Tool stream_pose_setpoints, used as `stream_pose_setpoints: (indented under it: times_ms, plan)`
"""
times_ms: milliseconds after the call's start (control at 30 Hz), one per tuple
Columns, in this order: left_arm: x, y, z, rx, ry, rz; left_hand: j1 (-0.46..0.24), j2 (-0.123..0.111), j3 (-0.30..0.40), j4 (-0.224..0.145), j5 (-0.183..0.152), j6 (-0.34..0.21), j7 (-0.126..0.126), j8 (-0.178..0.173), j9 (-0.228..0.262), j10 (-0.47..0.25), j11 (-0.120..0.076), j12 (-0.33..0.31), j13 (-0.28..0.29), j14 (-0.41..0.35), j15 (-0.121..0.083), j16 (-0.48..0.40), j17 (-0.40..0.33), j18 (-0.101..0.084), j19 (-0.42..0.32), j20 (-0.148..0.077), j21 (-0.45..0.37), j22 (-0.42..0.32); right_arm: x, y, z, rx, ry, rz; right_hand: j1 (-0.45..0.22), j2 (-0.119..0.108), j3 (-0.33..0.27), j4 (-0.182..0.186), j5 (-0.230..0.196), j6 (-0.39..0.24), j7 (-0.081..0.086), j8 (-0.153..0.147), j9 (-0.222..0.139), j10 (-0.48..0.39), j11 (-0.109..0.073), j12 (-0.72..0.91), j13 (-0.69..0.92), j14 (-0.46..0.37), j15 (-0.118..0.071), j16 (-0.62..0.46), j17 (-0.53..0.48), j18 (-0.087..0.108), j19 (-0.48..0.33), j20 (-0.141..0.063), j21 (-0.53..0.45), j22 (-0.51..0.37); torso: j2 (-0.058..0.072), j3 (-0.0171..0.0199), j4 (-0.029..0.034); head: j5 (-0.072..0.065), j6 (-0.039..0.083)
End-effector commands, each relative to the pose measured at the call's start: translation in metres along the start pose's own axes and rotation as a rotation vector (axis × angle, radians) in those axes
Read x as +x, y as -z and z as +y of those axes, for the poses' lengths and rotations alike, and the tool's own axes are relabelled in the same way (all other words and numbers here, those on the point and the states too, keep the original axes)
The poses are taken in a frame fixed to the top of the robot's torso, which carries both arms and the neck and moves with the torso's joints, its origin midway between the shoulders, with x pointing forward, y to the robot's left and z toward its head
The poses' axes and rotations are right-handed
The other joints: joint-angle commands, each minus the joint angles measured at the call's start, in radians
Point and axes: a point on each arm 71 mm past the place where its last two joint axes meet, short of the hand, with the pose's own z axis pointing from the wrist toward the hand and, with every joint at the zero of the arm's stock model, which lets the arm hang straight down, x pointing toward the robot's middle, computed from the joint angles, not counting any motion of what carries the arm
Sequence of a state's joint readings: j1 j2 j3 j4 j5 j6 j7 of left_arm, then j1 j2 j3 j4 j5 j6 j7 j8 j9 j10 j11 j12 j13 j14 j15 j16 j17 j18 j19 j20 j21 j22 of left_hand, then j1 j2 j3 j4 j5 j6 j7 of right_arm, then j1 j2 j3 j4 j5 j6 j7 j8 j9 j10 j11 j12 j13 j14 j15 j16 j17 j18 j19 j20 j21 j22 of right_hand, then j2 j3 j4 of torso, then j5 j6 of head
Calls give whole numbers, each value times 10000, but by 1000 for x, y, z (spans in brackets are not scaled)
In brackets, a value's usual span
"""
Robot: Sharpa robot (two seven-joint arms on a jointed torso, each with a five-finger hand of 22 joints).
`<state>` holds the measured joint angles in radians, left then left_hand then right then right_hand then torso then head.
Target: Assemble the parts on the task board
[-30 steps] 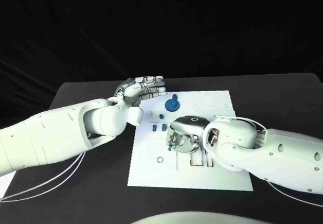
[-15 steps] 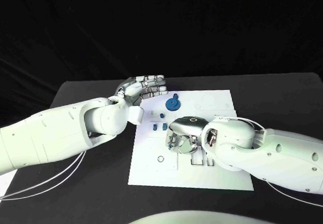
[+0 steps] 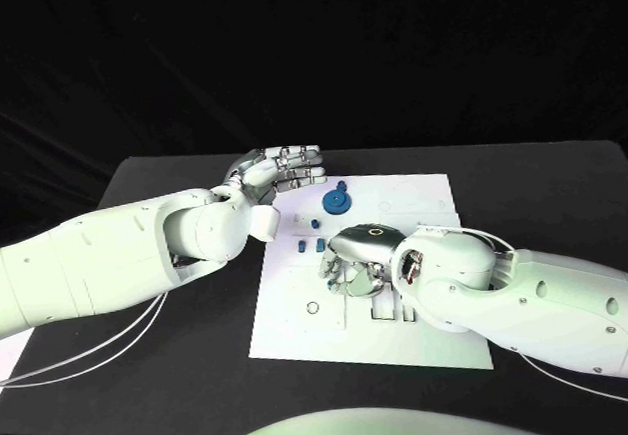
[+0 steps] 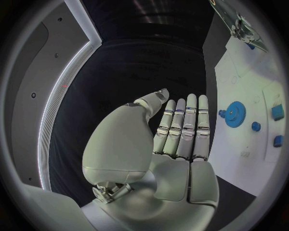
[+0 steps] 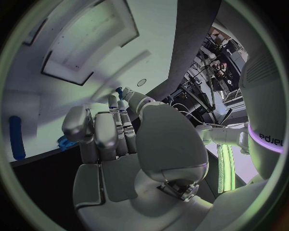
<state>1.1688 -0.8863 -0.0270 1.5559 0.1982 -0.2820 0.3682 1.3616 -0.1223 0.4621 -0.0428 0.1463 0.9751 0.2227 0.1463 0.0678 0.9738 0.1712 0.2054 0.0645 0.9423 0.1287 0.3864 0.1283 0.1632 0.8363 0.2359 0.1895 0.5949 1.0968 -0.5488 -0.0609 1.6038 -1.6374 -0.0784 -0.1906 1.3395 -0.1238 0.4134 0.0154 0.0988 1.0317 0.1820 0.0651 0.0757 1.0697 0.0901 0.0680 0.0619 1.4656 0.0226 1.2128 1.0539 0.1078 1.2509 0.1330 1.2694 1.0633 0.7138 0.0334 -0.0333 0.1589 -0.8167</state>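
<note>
At mid-frame the white task board [image 3: 414, 195] lies on the black counter [image 3: 168, 188]. Right hand [image 3: 359, 270] hangs over its centre, fingers curled, empty. Left hand [image 3: 275, 170], fingers straight and empty, hovers beside the blue gear [image 3: 336, 202].

Beside the right hand [image 5: 129, 149], the robot's white arm [image 5: 268, 120] bears dark lettering above a purple band; it appears mirrored, roughly "sharpa", partly cut off.

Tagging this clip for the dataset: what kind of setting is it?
Most likely a robotics lab test bench, not a factory line: a black table against a dark backdrop, a white task board with small blue parts such as a gear, and equipment racks at the right wrist view's rim.
</note>
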Motion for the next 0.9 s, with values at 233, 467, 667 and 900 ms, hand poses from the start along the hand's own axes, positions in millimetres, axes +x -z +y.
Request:
stream_pose_setpoints:
  times_ms: [233,467,667,900]
  plan:
    - [1,0,0,-14,95,199,-25,113,-47,-1,39,69,31,60,1,89,17,66,-12,94,1,-62,-25,194,103,-5,27,-24,-6,23,-4,319,-152,-763,-28,-49,-376,-57,153,-509,100,-16,-84,-830,406,226,53,-39,158,-324,-453,144,-351,72,-345,-477,-14,2,-17,-31,29]
    - [0,0,0,-38,94,191,-25,113,-47,-1,39,69,31,60,1,89,17,66,-12,94,1,-62,-25,194,103,-5,27,-24,-38,55,-22,855,-93,-1603,37,-38,-572,-94,283,-528,-95,12,-68,-679,267,569,86,-32,63,-352,-534,153,-328,16,-374,-497,-50,-9,-64,-101,109]
    - [0,-1,0,-61,99,202,-28,117,-45,2,40,67,32,60,0,89,18,65,-12,97,2,-67,-29,193,106,-6,27,-30,-57,78,-49,1714,159,-2014,-7,-95,-751,-59,388,-454,-192,19,-55,-388,163,806,69,44,-29,-275,-459,89,-76,-67,-185,-213,-80,-31,-126,-227,215]
    - [-1,-1,6,-170,137,192,-24,125,-38,2,42,66,30,61,0,89,17,65,-13,101,1,-72,-32,193,110,-8,27,-36,-64,93,-73,2263,578,-2261,23,-194,-927,-69,405,-443,-236,6,-58,-511,150,779,22,41,-44,-325,-536,104,-125,-99,-255,-312,-101,-12,-234,-260,280]
